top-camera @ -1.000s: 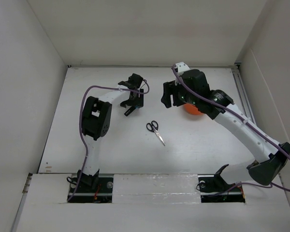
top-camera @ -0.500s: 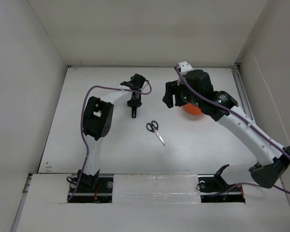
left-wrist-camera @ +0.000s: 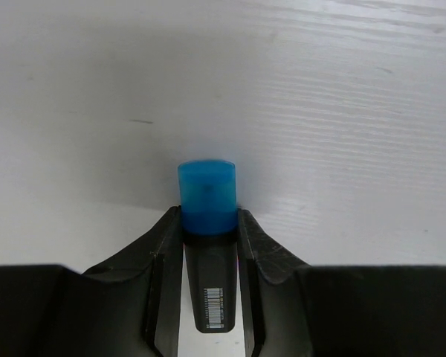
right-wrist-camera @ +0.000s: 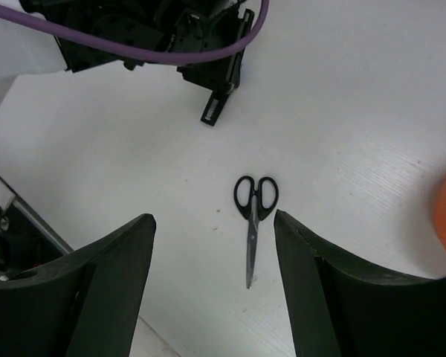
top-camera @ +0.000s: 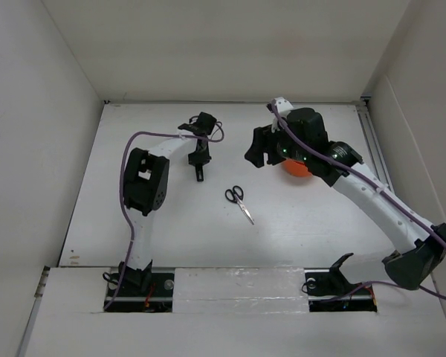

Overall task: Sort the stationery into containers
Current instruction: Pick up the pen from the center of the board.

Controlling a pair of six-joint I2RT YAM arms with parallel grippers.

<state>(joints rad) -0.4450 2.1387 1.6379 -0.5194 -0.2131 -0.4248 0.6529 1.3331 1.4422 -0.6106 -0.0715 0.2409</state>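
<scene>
Blue on top, the blue-capped black marker is squeezed between the fingers of the left tool, close to the white surface and not in the tub yet. The black-handled scissors lie under the right tool, which hangs wide open, holding nothing. The orange tub sits to that tool's right, half hidden by the arm. Nothing seems to block the way.

Smooth plastic: blue-capped black marker. Matt white, fine wood grain: table.
</scene>
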